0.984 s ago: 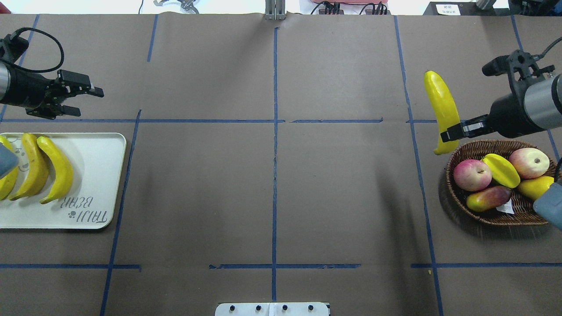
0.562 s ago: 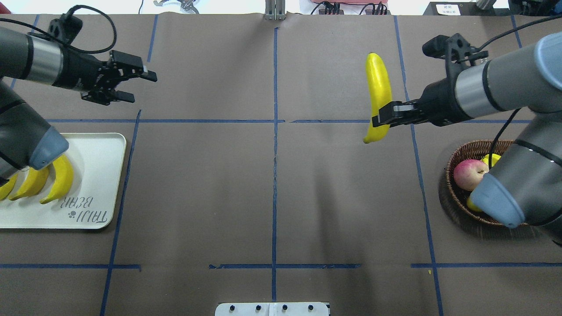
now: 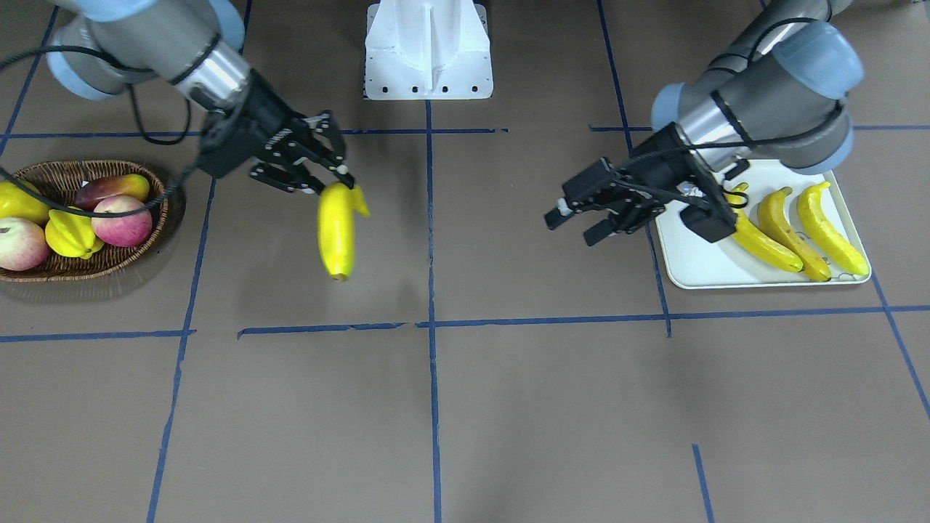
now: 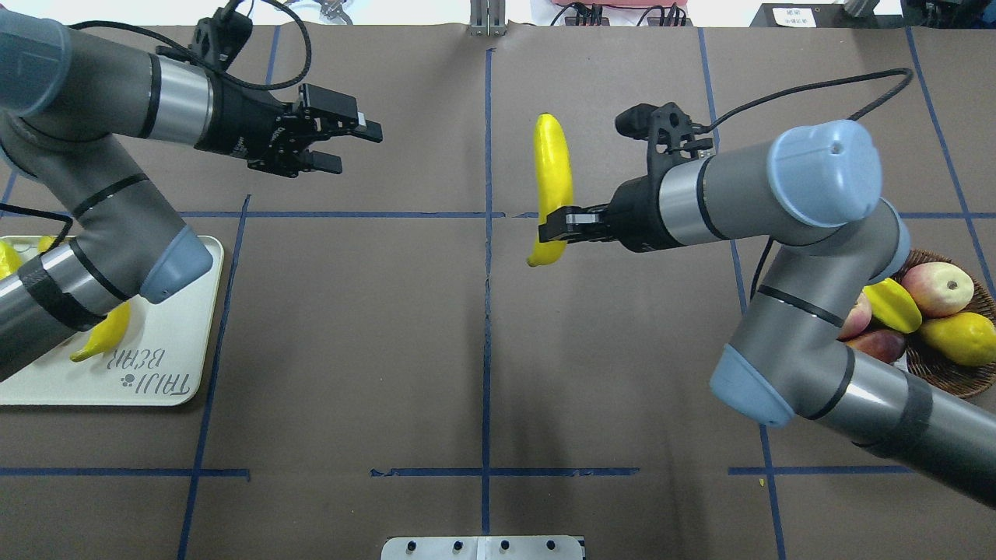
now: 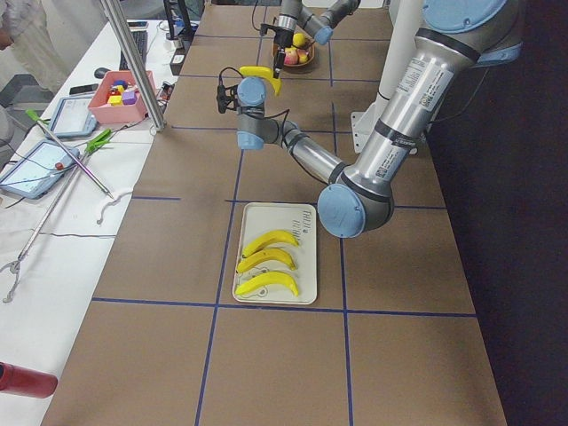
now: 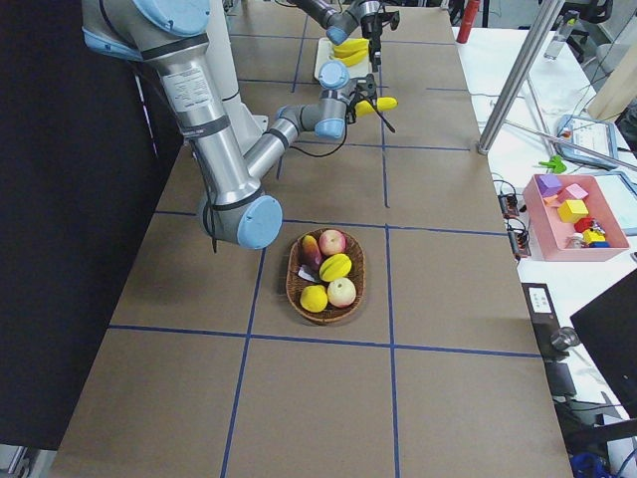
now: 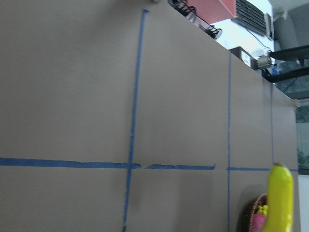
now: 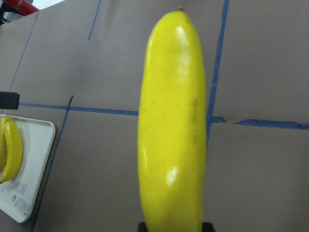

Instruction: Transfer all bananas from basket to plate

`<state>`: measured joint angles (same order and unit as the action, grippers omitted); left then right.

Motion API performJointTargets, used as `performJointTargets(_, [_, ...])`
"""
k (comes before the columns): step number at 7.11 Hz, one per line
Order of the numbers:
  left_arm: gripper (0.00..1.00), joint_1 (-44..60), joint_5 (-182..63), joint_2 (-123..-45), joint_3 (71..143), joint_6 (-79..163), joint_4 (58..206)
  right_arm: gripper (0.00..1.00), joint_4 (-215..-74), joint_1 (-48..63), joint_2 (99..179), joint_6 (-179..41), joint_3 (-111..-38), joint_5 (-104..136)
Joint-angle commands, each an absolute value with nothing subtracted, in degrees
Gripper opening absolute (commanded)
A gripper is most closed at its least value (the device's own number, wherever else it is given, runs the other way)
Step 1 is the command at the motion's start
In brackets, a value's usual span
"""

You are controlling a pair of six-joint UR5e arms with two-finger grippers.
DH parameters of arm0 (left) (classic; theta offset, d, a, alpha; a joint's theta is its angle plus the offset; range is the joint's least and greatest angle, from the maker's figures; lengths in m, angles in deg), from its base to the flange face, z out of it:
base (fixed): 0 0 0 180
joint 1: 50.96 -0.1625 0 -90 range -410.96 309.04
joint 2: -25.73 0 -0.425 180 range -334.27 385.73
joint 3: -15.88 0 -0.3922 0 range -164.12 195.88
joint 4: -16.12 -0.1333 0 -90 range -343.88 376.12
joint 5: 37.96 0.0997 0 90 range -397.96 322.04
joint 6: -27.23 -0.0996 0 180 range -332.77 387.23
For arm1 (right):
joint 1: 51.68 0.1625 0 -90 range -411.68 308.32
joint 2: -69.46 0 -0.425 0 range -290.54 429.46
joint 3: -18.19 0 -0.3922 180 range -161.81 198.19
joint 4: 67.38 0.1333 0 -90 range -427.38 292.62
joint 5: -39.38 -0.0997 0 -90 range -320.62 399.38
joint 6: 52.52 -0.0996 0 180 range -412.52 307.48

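Note:
My right gripper [image 4: 554, 225] is shut on the lower part of a yellow banana [image 4: 551, 171], held in the air just right of the table's centre line; it also shows in the front view [image 3: 336, 232] and fills the right wrist view [image 8: 174, 130]. My left gripper [image 4: 354, 148] is open and empty, left of the banana and apart from it. Three bananas [image 3: 788, 232] lie side by side on the plate [image 3: 697, 269]; in the overhead view my left arm hides most of them. The basket [image 3: 156, 232] holds no banana that I can see.
The basket holds two apples [image 3: 120, 218], a starfruit [image 3: 70, 236], a pear [image 3: 14, 203] and a mango [image 3: 109, 187]. My right arm's elbow covers part of the basket [image 4: 941, 377] in the overhead view. The white base plate [image 4: 482, 547] sits at the near table edge.
My right gripper has carried the banana left, from beside the basket to near the table's centre line. My left arm has swung right from beside the plate towards the middle, still open.

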<state>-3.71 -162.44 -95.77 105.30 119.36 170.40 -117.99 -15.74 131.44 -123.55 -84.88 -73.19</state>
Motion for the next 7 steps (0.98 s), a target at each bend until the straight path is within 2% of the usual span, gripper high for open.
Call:
performJointTargets(1, [0.98,-9.7,-155.9,-98.4,104.9,119.3,171.1,0.00,-117.9,-18.1,128.4,-124.4,-83.9,-70.9])
performJointTargets(4, [0.96,-11.8,-153.5,-100.7,104.1,119.4,170.8,0.00,-117.9,-19.2,127.1,-125.0,-83.8,-70.0])
performJointTargets(5, [0.89,-11.8,-153.4,-101.5,103.6,119.5,170.6,0.00,-117.8,-19.5,127.1,-125.4,-84.0,-70.0])
performJointTargets(6, [0.74,-11.7,-152.7,-101.6,103.6,119.8,170.5,0.00,-117.7,-19.7,127.1,-125.5,-84.4,-70.1])
performJointTargets(7, [0.51,-11.6,-152.6,-101.6,103.6,120.0,170.5,0.00,-117.7,-19.7,127.1,-125.5,-84.6,-70.1])
